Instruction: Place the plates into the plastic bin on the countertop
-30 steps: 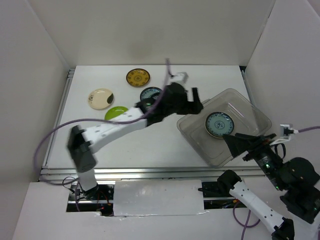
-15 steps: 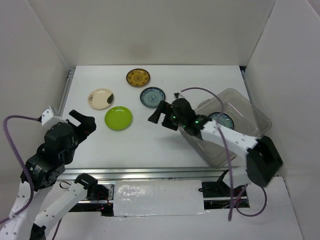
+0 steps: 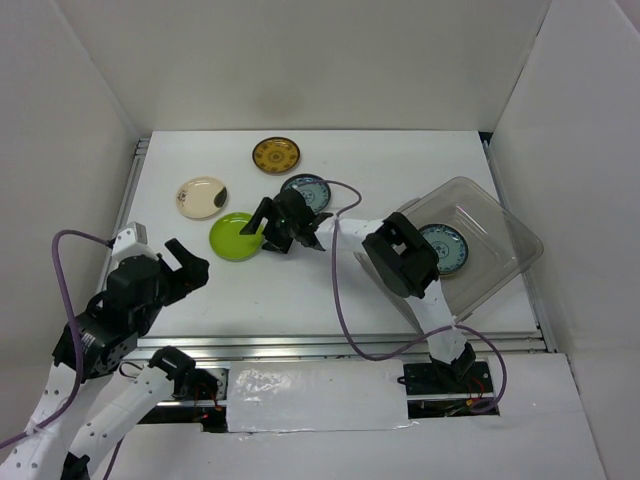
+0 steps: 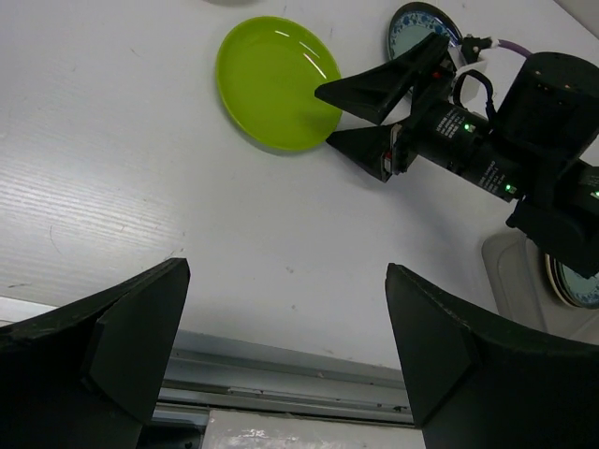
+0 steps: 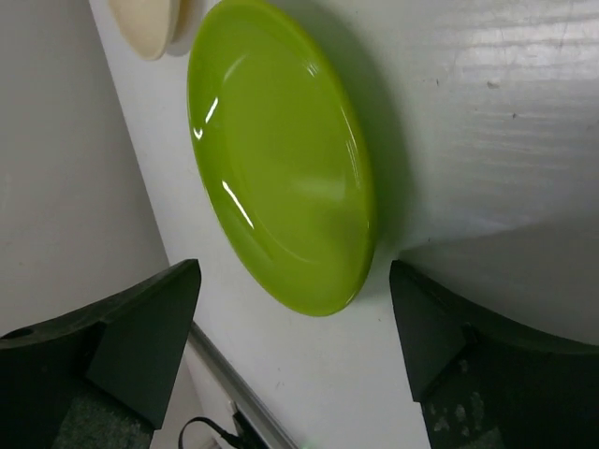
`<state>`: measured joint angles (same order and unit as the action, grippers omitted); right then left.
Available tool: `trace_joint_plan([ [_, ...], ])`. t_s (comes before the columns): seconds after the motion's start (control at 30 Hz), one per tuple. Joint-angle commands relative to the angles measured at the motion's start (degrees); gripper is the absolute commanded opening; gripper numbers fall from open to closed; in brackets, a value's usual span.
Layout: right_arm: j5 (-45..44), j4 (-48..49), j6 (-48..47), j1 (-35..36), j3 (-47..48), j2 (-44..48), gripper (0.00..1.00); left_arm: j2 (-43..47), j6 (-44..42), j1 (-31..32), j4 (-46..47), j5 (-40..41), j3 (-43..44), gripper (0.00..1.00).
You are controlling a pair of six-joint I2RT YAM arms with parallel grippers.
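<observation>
The lime plate (image 5: pixel 281 178) is glossy, the bin (image 3: pixel 497 228) clear plastic, the countertop (image 3: pixel 300 295) matt white.

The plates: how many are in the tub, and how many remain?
Done: at least two stacked plates, a blue-grey one on top, lie in the plastic bin. In hand: the right end effector, open, is at the lime green plate, not gripping it. Left: that plate plus the cream plate, mustard plate and second blue-grey plate on the countertop.

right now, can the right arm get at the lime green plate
Probably yes: the right gripper sits at the edge of the lime green plate, jaws open toward it, and nothing lies between them.
</observation>
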<state>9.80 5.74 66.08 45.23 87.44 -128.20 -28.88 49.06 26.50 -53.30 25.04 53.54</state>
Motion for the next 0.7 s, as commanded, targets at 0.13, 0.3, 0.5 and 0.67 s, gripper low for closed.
trace_joint_plan([
  [0.13, -0.7, -6.6, 3.6, -0.7, 7.4, -4.5, 0.63, 1.3, -2.7, 0.3, 0.5, -1.0, 2.2, 0.99],
  [0.3, -2.2, -10.2, 3.4, -0.3, 9.2, -4.9, 0.38, 1.0, -3.0, 0.3, 0.8, -0.5, 2.4, 0.99],
  [0.5, -1.8, -15.5, 2.8, -0.3, 14.3, -6.8, 0.52, 0.7, -4.1, 0.3, 0.9, -0.3, 3.4, 0.99],
  [0.67, -0.6, -18.0, 3.8, -0.9, 17.2, -8.3, 0.45, 1.5, -4.1, 0.3, 0.7, 0.6, 3.8, 0.99],
])
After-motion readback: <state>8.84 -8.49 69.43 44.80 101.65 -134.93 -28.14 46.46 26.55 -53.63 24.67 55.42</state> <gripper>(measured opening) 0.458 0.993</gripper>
